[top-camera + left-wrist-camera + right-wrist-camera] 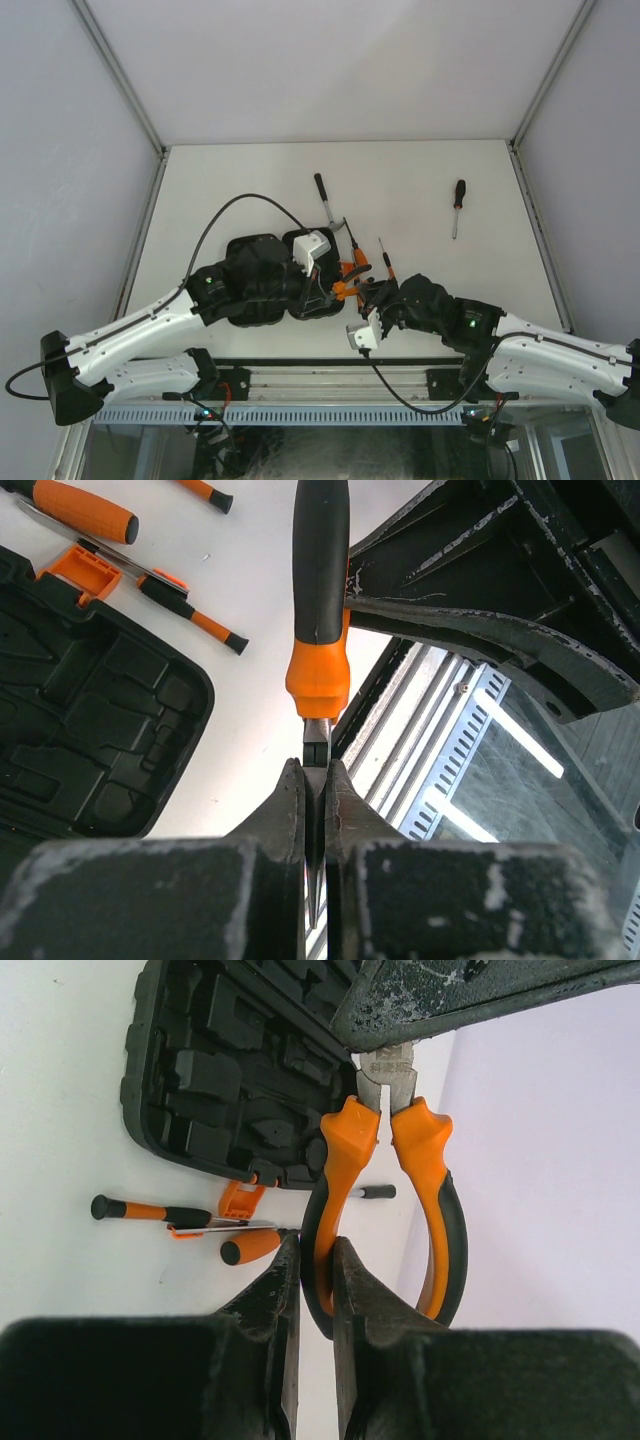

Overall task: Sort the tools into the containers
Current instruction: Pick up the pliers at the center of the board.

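A: What's furthest left?
B: The tool case (255, 262), lying open on the white table (250, 180). It's matte black plastic with rounded corners, moulded slots and a small orange latch (80, 570).
A: And the left gripper (315, 780)?
B: Its scuffed black fingers are pinched tight on the steel nose of the pliers (345, 1160), over the right part of the case.
A: The handles?
B: Curved and smooth, orange with black grips. The right gripper (315, 1260) is clamped narrowly on one. Slim black-and-orange screwdrivers (150, 1210) lie beside the orange latch.
A: Further right?
B: A long black-handled screwdriver (458, 207), well apart from the rest.
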`<state>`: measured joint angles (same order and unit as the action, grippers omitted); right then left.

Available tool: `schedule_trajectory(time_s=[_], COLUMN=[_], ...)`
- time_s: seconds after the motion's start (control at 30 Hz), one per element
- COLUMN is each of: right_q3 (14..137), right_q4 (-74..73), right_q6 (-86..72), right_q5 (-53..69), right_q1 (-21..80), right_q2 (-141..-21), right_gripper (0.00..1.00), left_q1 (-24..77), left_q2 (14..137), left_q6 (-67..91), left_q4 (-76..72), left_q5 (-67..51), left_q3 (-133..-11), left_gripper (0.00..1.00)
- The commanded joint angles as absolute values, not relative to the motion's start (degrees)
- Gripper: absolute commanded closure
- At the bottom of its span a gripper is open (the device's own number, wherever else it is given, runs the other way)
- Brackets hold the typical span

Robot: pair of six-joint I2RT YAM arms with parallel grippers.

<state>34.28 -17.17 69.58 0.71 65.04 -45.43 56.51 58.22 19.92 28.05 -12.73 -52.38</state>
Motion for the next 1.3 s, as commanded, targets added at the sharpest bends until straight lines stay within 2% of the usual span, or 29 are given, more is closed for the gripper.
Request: schedule_trajectory(time_s=[0.0,0.33,0.53,0.77,0.93,1.1,1.27], right_q3=[37.27,36.44,33.43,30.25,29.02,29.15,31.58], right_q4=[-12.95,-14.55,-10.33,2.25,9.75,12.86,10.32], right_q6=[68.71,64.96,57.84,31.33,12.27,-3.46,-29.76], right_q5=[1.44,3.66,5.16,2.01,-2.47,-6.96,-17.68], right_q1=[65.65,65.69,65.69,65.74,65.65,65.59,65.0], right_q2=[-44.0,-41.0,-37.14,-34.18,-34.11,-35.55,-38.4], right_gripper=[0.9,0.64,0.62,0.63,0.59,0.59,0.6], left_q1=[56.73,56.78,56.77,56.78,56.69,56.69,56.69], left_q2=[57.69,55.59,52.4,47.54,44.6,41.27,38.81], left_q6=[18.25,17.95,17.91,18.98,20.4,21.79,23.6], left_q4=[26.54,26.6,25.22,23.73,21.87,19.15,16.22], left_q5=[-12.24,-7.32,-3.07,3.18,6.01,9.24,11.62], left_q3=[-51.05,-50.34,-48.71,-46.54,-44.72,-42.9,-41.15], left_gripper=[1.0,1.0,1.0,1.0,1.0,1.0,1.0])
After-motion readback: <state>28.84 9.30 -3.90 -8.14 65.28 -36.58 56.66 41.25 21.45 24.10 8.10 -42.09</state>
